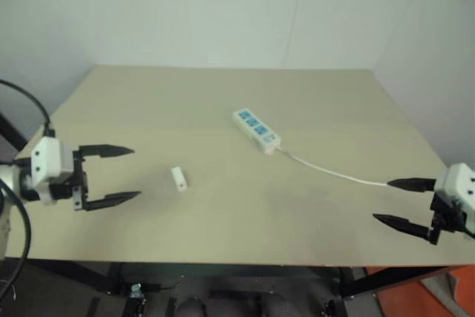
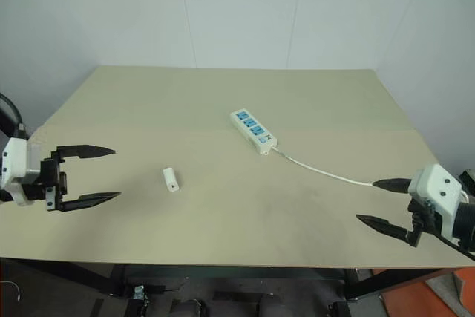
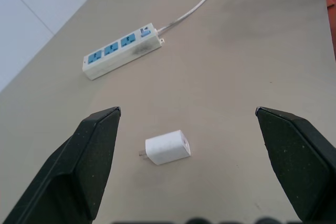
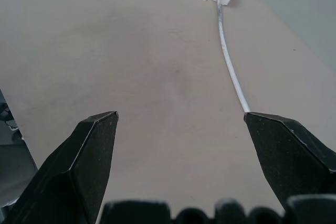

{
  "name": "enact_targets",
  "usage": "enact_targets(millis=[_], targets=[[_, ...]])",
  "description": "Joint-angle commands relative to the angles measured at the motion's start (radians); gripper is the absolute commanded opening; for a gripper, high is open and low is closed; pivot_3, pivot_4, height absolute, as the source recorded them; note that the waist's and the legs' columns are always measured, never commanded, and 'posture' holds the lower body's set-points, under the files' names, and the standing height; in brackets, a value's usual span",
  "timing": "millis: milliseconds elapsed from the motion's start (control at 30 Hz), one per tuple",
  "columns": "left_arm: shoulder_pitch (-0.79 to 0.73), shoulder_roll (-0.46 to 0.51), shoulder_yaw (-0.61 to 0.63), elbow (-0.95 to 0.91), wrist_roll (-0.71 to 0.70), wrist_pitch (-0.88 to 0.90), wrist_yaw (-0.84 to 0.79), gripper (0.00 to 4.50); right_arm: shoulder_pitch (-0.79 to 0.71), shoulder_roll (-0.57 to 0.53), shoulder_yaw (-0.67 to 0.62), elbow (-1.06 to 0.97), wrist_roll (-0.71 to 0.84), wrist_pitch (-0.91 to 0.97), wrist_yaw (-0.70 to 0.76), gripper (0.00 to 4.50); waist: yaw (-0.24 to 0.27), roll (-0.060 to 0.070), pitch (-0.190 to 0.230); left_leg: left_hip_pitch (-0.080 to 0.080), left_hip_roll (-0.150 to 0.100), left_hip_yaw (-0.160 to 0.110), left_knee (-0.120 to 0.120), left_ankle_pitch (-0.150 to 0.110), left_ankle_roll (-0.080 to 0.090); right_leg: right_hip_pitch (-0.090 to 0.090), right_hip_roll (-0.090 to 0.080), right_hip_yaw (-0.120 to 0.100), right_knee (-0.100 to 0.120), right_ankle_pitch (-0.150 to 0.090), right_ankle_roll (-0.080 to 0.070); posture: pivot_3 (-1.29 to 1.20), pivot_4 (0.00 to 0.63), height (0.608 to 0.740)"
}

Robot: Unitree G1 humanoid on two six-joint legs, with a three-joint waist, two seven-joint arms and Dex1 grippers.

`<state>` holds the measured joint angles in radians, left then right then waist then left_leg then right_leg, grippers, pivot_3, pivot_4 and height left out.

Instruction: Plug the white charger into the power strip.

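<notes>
Both end effectors hang spread wide and empty at the worktop (image 1: 148, 102) edges — nothing is grasped yet. The white charger (image 1: 179, 178) lies flat just ahead of the left end effector (image 1: 121, 174), its prongs visible at one short end in the left wrist view. The power strip (image 1: 257, 130) lies well beyond, sockets up, its long axis diagonal — cord (image 1: 334, 172) trailing toward the right end effector (image 1: 401, 202).

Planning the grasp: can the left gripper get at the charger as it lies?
Probably yes. The left gripper is open, and the charger lies flat just ahead of it on bare table, apart from the power strip.
</notes>
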<state>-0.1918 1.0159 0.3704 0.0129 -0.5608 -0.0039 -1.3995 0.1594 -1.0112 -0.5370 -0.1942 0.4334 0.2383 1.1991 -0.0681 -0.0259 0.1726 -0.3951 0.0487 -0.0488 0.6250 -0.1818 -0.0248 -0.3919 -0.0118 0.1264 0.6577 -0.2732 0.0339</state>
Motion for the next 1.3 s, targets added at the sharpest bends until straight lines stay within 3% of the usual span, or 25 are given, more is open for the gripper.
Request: enact_targets(millis=[33,500,733,867,1033,1233,1300], targets=[[-0.041,-0.002,0.013,-0.014,-0.023,0.007,0.006,4.49,0.005,-0.001,-0.030,-0.019,0.008,-0.014,0.004,4.50,0.000,0.000,0.000,0.000,0.000,0.000,0.000,0.000,0.000,0.000,0.000,0.000,0.000,0.000,0.000,0.00,0.150,0.740],[-0.108,-0.014,-0.037,0.052,0.015,-0.011,-0.033,4.49,0.035,0.022,-0.033,-0.053,0.004,0.020,-0.068,4.50,-0.001,0.000,0.000,0.000,0.000,0.000,0.000,0.000,0.000,0.000,0.000,0.000,-0.001,0.001,0.001,0.00,0.150,0.740],[-0.189,-0.004,-0.125,0.090,0.077,0.012,-0.035,4.49,-0.374,0.224,0.327,0.146,-0.134,0.109,-0.318,4.50,-0.013,-0.004,0.001,0.002,0.000,0.000,0.000,0.000,0.000,0.001,0.001,0.001,-0.001,0.000,-0.002,0.00,0.150,0.740],[-0.217,0.064,-0.173,0.088,0.144,0.047,-0.042,4.49,-0.695,0.407,0.522,0.487,-0.276,0.044,-0.393,4.50,-0.031,-0.003,0.003,0.000,0.000,0.000,0.000,0.000,0.000,-0.002,0.002,0.002,0.000,0.003,0.003,0.00,0.150,0.740],[-0.177,0.130,-0.153,0.029,0.144,0.129,-0.036,4.49,-0.948,0.517,0.583,0.874,-0.355,-0.082,-0.432,4.50,-0.026,-0.001,0.004,-0.013,0.000,-0.002,-0.003,0.000,0.000,-0.014,0.002,-0.001,0.001,0.008,-0.004,0.00,0.150,0.740],[-0.094,0.146,-0.106,-0.008,0.157,0.133,-0.013,4.49,-1.079,0.557,0.587,1.119,-0.377,-0.152,-0.386,4.50,-0.025,-0.001,0.004,-0.017,-0.001,-0.002,-0.007,-0.002,0.002,-0.015,-0.001,-0.003,-0.006,0.008,-0.005,0.00,0.150,0.740],[-0.074,0.143,-0.095,-0.011,0.163,0.126,-0.002,4.50,-1.100,0.564,0.581,1.157,-0.368,-0.147,-0.357,4.13,-0.027,-0.001,0.004,-0.016,-0.001,-0.002,-0.007,-0.002,0.002,-0.015,-0.001,-0.003,-0.006,0.008,-0.005,0.00,0.150,0.740]])
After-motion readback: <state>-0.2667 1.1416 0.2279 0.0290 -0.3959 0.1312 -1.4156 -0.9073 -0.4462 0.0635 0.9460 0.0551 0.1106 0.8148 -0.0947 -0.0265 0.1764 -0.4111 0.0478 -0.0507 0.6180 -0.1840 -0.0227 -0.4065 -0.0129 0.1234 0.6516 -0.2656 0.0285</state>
